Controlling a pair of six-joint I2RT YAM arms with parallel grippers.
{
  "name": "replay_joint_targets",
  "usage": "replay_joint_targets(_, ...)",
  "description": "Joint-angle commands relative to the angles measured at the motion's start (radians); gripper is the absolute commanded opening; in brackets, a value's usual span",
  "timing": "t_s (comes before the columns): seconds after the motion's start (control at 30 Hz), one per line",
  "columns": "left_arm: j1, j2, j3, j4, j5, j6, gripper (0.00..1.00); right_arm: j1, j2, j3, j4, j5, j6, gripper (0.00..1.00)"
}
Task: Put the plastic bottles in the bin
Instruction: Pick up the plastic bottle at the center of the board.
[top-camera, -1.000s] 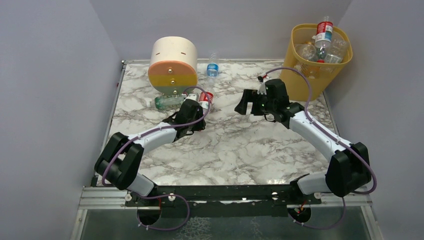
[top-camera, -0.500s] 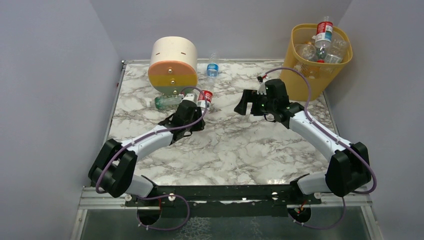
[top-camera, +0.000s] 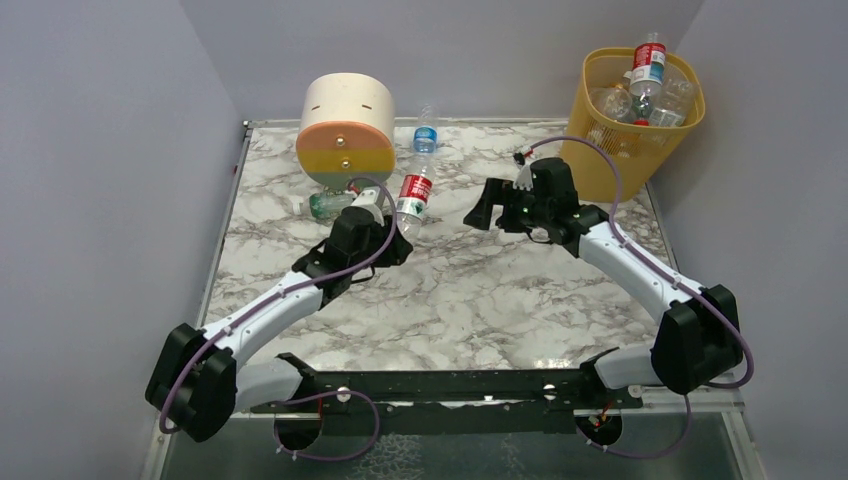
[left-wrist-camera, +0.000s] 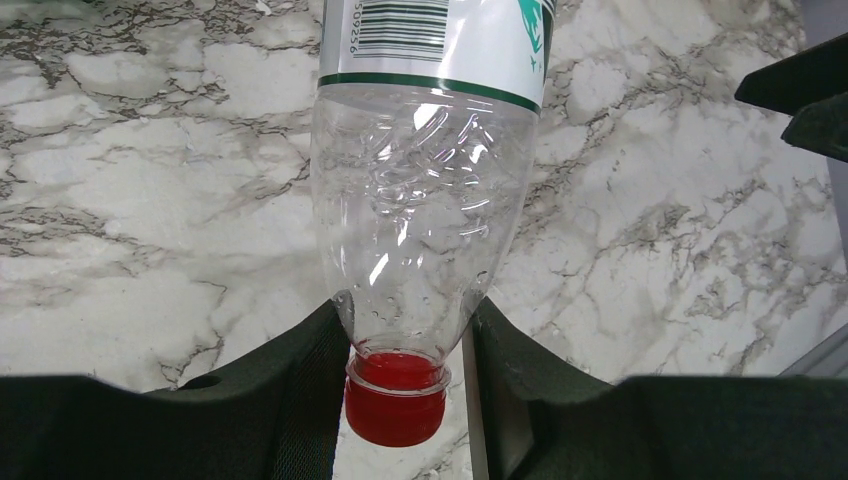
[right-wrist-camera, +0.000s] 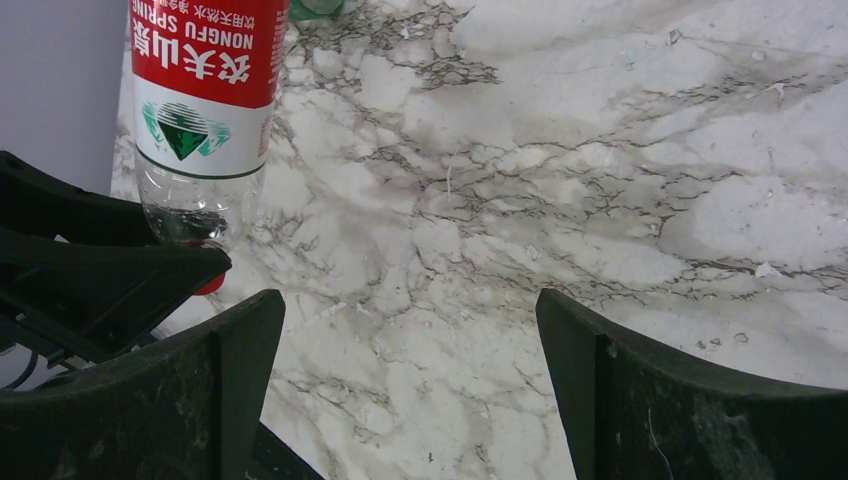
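Note:
A clear bottle with a red label (top-camera: 413, 193) hangs cap-down above the table. My left gripper (top-camera: 398, 226) is shut on its neck, with the red cap (left-wrist-camera: 395, 405) just below the fingers (left-wrist-camera: 300, 370). A short way to its right, my right gripper (top-camera: 482, 212) is open with nothing in it. In the right wrist view that bottle (right-wrist-camera: 205, 90) stands at the upper left. The yellow-orange bin (top-camera: 600, 150) at the far right holds several bottles, one with a red label (top-camera: 648, 62) on top. A blue-labelled bottle (top-camera: 425, 136) and a green bottle (top-camera: 328, 204) stay on the table.
A round cream, orange and yellow drawer unit (top-camera: 346, 125) stands at the back left, right behind the green bottle. Grey walls close in the marble table (top-camera: 480, 290) on the left, back and right.
My left arm has drawn back and raised the red-labelled bottle, carrying it almost straight up. The right arm has barely moved.

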Motion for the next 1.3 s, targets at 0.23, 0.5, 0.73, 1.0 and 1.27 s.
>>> replay_joint_targets(0.23,-0.006,-0.143,-0.09,0.01,0.059,-0.065,0.37,0.003,-0.093,0.011,0.041,-0.118,0.078,1.0)
replay_joint_targets(0.5,-0.005,-0.182,-0.094,-0.008,0.058,-0.067,0.37,0.004,-0.063,0.036,0.062,-0.14,0.072,1.0)
replay_joint_targets(0.73,-0.006,-0.165,-0.104,0.003,0.07,-0.078,0.37,0.004,-0.054,-0.006,0.131,-0.159,0.089,1.0)
replay_joint_targets(1.0,-0.005,-0.121,-0.068,0.009,0.082,-0.077,0.37,0.004,-0.039,-0.024,0.2,-0.182,0.093,1.0)
replay_joint_targets(1.27,-0.005,-0.095,-0.054,0.037,0.1,-0.097,0.37,0.006,-0.055,-0.056,0.289,-0.228,0.13,1.0)
